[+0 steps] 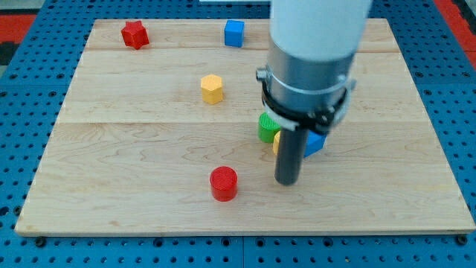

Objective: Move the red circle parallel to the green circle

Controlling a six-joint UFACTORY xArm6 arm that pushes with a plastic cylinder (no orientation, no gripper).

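The red circle (223, 183) sits on the wooden board (134, 149) near the view's bottom centre. The green circle (266, 127) lies up and to the right of it, partly hidden behind the arm. My tip (286, 182) rests on the board to the right of the red circle, a short gap away, and just below the green circle.
A yellow block (277, 141) and a blue block (315, 143) peek out beside the rod, touching the green circle's cluster. A yellow hexagon (212, 88) lies at centre left. A red star (134, 34) and a blue cube (234, 33) sit near the top edge.
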